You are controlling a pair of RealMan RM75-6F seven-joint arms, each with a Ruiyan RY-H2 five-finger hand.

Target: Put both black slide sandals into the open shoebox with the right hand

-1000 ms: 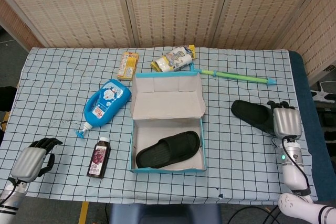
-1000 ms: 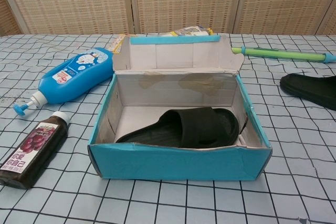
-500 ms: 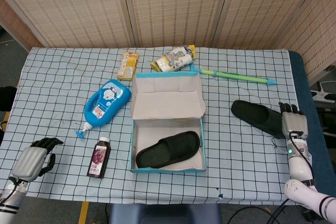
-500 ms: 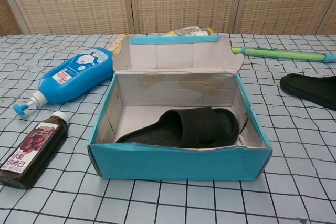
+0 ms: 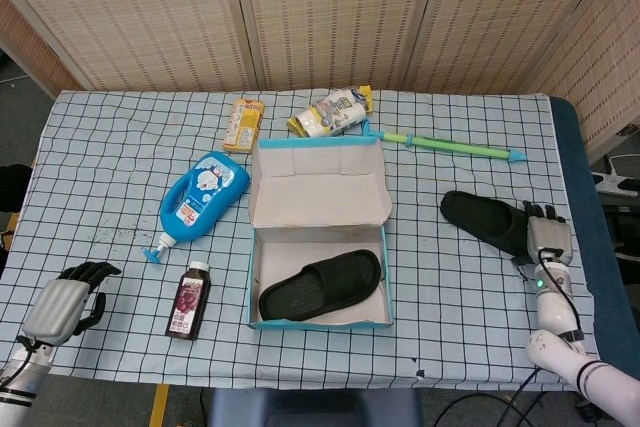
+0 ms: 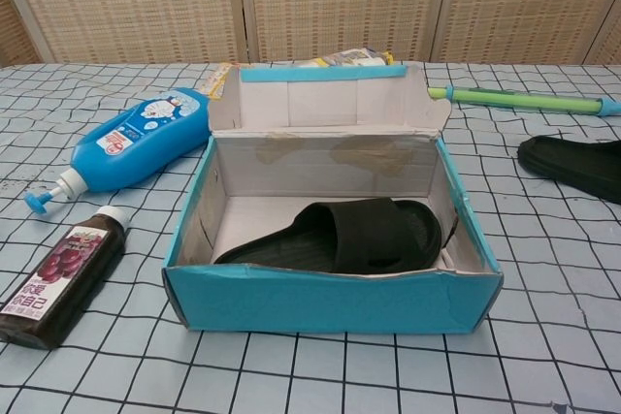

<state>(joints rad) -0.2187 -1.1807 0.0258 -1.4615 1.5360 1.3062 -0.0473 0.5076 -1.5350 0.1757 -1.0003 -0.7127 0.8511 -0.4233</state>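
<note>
One black slide sandal lies inside the open teal shoebox, also seen in the chest view as sandal in shoebox. The other black sandal lies flat on the cloth right of the box; the chest view shows part of this sandal at its right edge. My right hand sits low at that sandal's right end, fingers pointing away from me, holding nothing that I can see. My left hand hovers over the table's front left corner with its fingers curled in and nothing in them.
A blue lotion bottle and a dark juice bottle lie left of the box. Behind the box are a yellow carton, a snack bag and a green stick. The table's right edge runs just beyond my right hand.
My right hand has dropped lower, drifting right and then back to the sandal's right end. Neither sandal has moved, and the left hand is still.
</note>
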